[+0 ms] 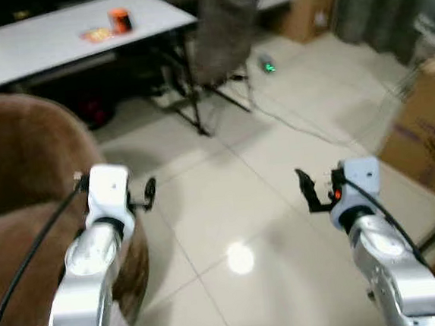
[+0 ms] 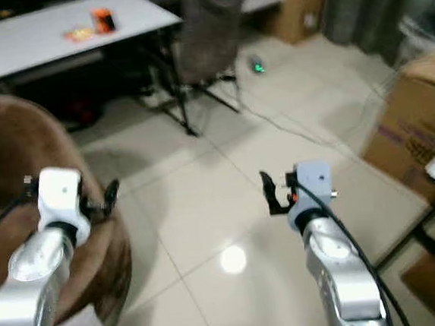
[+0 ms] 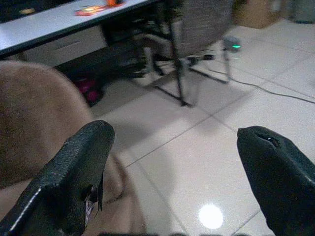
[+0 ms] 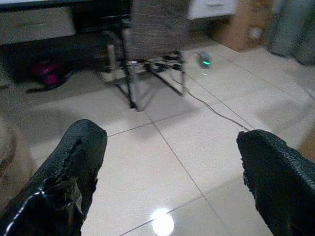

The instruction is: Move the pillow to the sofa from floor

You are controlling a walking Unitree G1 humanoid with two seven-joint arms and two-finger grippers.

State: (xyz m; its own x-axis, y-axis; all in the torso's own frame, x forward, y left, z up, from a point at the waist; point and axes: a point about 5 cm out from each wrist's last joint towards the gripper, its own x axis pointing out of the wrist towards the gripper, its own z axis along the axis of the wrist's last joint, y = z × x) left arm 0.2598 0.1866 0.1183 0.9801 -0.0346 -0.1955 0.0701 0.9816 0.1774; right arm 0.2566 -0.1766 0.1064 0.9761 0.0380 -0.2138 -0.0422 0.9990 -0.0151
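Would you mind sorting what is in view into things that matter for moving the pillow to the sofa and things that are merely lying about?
For the job:
- brown sofa
- left gripper, open
- right gripper, open
Part of the pillow can be made out.

Lying about:
- white table
- orange cup
- chair
- cardboard box
- floor cable

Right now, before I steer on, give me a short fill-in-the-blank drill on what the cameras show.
1. Both the left pincer and the right pincer are ____.
2. The brown sofa sits on the robot's ____ side.
3. The orange cup stands on the white ____.
4. The cardboard box stands on the robot's ____ side.

Missing words: open; left; table; right
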